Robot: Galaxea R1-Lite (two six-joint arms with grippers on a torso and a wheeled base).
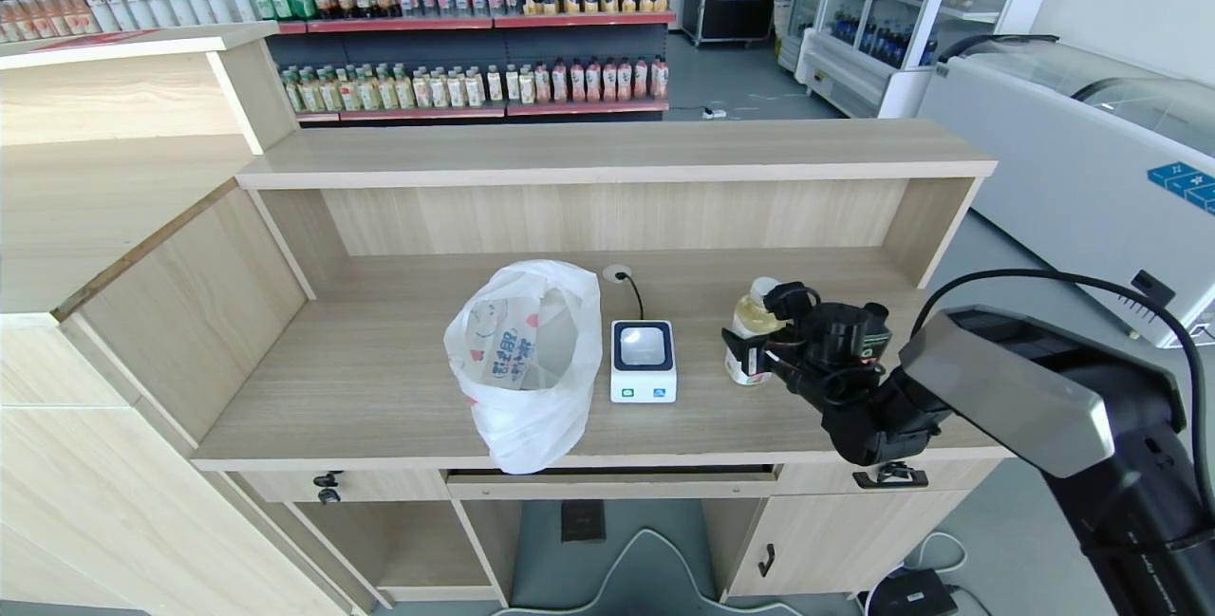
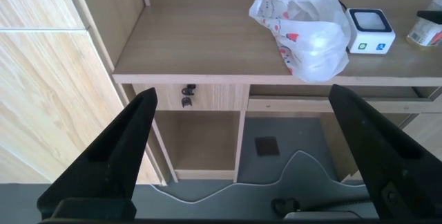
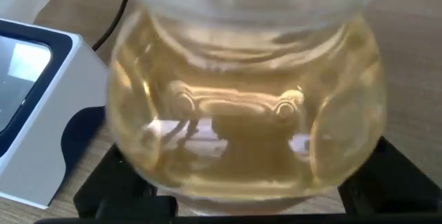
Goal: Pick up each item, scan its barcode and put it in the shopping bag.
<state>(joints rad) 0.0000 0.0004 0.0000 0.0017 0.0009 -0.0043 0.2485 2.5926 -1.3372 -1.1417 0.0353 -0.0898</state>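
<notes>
A clear bottle [image 1: 757, 324] of pale yellow drink with a white cap stands on the wooden counter [image 1: 380, 379], to the right of the white barcode scanner [image 1: 644, 360]. My right gripper [image 1: 755, 347] is shut on the bottle's lower body. In the right wrist view the bottle [image 3: 242, 106] sits close between the dark fingers [image 3: 103, 193], with the scanner [image 3: 34, 106] beside it. The white plastic shopping bag [image 1: 527, 360] stands open left of the scanner, with a printed carton inside. My left gripper [image 2: 242, 92] hangs open, holding nothing, low in front of the counter's left part.
A raised shelf [image 1: 607, 156] runs over the back of the counter. The scanner's cable [image 1: 631, 293] leads to a hole at the back. Drawers [image 1: 327, 485] and a cabinet lie under the front edge. Bare counter [image 2: 200, 37] lies left of the bag [image 2: 304, 23].
</notes>
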